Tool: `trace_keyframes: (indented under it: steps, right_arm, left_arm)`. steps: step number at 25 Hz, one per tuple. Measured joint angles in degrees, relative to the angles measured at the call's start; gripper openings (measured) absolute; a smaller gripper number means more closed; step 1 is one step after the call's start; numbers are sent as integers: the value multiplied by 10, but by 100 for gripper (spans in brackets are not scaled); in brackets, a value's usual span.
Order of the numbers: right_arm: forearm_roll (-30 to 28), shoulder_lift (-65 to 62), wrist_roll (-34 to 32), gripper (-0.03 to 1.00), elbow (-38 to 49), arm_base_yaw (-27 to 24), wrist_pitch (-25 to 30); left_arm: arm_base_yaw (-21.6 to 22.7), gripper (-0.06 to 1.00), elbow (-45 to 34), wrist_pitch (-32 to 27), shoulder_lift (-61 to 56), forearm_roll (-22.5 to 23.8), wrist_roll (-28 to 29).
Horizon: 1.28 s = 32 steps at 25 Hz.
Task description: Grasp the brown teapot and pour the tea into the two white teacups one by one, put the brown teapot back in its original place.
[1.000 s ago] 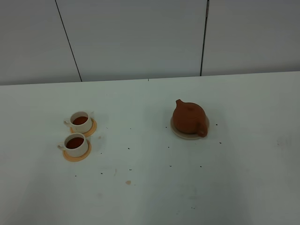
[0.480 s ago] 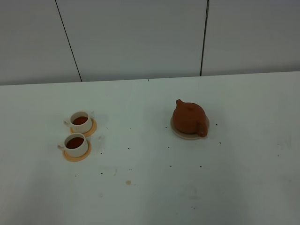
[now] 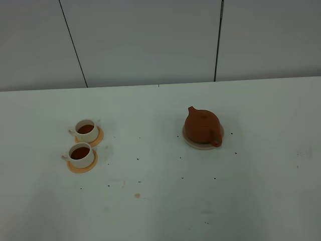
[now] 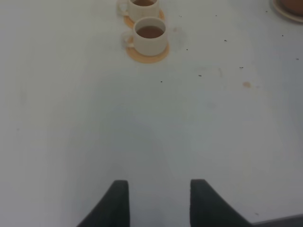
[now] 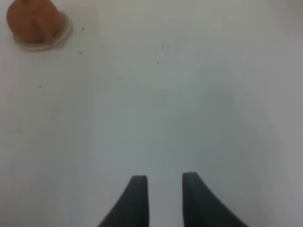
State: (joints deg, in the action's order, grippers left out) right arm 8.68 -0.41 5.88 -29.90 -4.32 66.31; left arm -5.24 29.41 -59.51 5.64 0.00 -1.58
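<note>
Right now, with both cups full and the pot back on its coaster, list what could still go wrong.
1. Both white teacups hold tea and sit close together on their saucers; an arm sweeping past could knock either and spill it.
2. The brown teapot looks set toward the far side of its coaster, so a bump might tip it off.
3. Dark specks and a stain mark the table, perhaps earlier drips.

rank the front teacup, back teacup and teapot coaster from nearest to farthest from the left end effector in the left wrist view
From the left end effector, which holds nothing:
1. Front teacup, straight ahead on its orange saucer.
2. Back teacup, just behind the first, partly cut off by the frame.
3. Beige coaster, far off at the frame's corner.
</note>
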Motion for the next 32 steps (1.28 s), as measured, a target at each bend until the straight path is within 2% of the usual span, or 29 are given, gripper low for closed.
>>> trace_keyframes:
  steps: [5, 29, 32]
  right_arm:
    - [-3, 0, -5, 18, 0, 13, 0]
    - [-4, 0, -6, 21, 0, 13, 0]
    - [-4, 0, -6, 21, 0, 13, -18]
  left_arm:
    - [0, 37, 0, 0, 0, 0, 0]
    - [0, 37, 0, 0, 0, 0, 0]
    - [0, 37, 0, 0, 0, 0, 0]
